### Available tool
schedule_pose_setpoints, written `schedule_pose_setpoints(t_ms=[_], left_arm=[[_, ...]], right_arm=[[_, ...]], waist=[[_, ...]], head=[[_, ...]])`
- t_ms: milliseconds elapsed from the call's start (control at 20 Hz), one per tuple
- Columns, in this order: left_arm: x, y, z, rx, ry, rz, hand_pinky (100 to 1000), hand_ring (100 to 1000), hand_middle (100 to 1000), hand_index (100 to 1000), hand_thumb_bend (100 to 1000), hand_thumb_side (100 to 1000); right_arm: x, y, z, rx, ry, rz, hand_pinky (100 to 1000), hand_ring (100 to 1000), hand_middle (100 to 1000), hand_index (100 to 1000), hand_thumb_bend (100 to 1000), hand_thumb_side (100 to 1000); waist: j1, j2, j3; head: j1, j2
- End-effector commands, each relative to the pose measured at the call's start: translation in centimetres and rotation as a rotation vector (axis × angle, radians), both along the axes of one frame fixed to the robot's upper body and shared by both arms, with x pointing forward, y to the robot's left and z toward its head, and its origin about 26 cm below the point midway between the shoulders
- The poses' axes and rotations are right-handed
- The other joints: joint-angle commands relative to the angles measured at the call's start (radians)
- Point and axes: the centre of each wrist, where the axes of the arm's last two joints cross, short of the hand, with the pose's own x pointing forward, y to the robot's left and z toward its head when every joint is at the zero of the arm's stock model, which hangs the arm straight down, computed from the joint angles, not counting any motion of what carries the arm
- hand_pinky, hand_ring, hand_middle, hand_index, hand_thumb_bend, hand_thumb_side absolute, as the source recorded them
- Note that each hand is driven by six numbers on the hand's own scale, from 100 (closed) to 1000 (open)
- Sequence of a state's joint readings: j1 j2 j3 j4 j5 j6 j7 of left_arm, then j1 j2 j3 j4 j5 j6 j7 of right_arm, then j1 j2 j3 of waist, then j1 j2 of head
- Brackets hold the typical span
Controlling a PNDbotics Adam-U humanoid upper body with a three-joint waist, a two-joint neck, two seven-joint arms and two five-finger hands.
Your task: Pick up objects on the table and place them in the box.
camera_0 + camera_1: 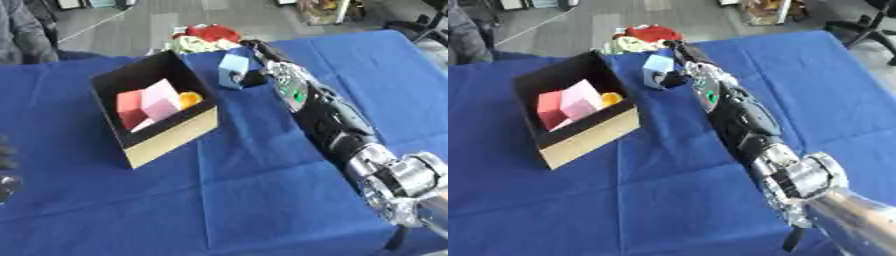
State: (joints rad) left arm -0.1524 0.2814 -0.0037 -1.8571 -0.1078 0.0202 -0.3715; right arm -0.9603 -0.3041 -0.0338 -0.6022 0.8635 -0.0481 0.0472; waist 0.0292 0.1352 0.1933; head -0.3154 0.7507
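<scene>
An open box (175, 137), tan outside and black inside, stands on the blue cloth at the left. It holds a red block (130, 108), a pink block (163, 99) and a small orange thing (190, 99). My right arm stretches from the lower right to the far side. My right hand (675, 78) is curled on a light blue block (656, 64) just right of the box's far corner. I cannot tell whether the block touches the cloth. A dark part of my left hand (4, 156) shows at the left edge, its fingers hidden.
A red thing (213, 33) and a pale white-green thing (190, 44) lie at the table's far edge behind the blue block. The blue cloth (254, 200) covers the table and spreads wide in front of the box. Floor and chairs lie beyond.
</scene>
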Motion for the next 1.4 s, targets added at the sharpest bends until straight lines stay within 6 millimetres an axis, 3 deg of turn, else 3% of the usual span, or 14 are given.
schedule_pose_setpoints(t_ms=[50, 500, 900, 1100, 1200, 1400], left_arm=[[0.0, -0.1, 1.3, 0.009, -0.046, -0.015, 770, 629, 644, 810, 616, 494], [0.2, -0.4, 1.8, 0.006, -0.061, -0.028, 770, 629, 644, 810, 613, 494], [0.2, -0.4, 1.8, 0.004, -0.061, -0.027, 770, 628, 643, 810, 615, 494], [0.2, -0.4, 1.9, 0.004, -0.062, -0.027, 770, 628, 643, 810, 614, 494], [0.2, -0.3, 1.8, 0.004, -0.062, -0.024, 771, 628, 643, 810, 614, 494], [0.2, -0.3, 1.9, 0.004, -0.063, -0.021, 771, 628, 643, 809, 614, 495]], right_arm=[[0.4, -0.9, 1.7, 0.033, -0.018, -0.017, 969, 946, 968, 1000, 351, 397], [0.4, -0.7, 0.9, 0.056, 0.063, -0.033, 962, 945, 961, 1000, 334, 417], [0.3, -0.8, 0.9, 0.038, 0.015, -0.086, 771, 768, 781, 878, 261, 252], [0.3, -0.9, 1.0, 0.041, -0.041, -0.126, 654, 648, 638, 731, 171, 100], [0.3, -0.9, 1.2, 0.042, -0.081, -0.146, 580, 575, 538, 621, 100, 100], [0.4, -0.7, 2.2, 0.056, -0.189, -0.158, 499, 496, 431, 503, 100, 100]], waist=[[0.006, 0.007, 0.007], [0.009, 0.033, 0.035], [0.006, 0.034, 0.039], [0.004, 0.034, 0.039], [0.004, 0.033, 0.04], [0.002, 0.03, 0.037]], head=[[-0.017, -0.021], [-0.042, -0.038], [-0.04, -0.038], [-0.041, -0.041], [-0.041, -0.04], [-0.041, -0.039]])
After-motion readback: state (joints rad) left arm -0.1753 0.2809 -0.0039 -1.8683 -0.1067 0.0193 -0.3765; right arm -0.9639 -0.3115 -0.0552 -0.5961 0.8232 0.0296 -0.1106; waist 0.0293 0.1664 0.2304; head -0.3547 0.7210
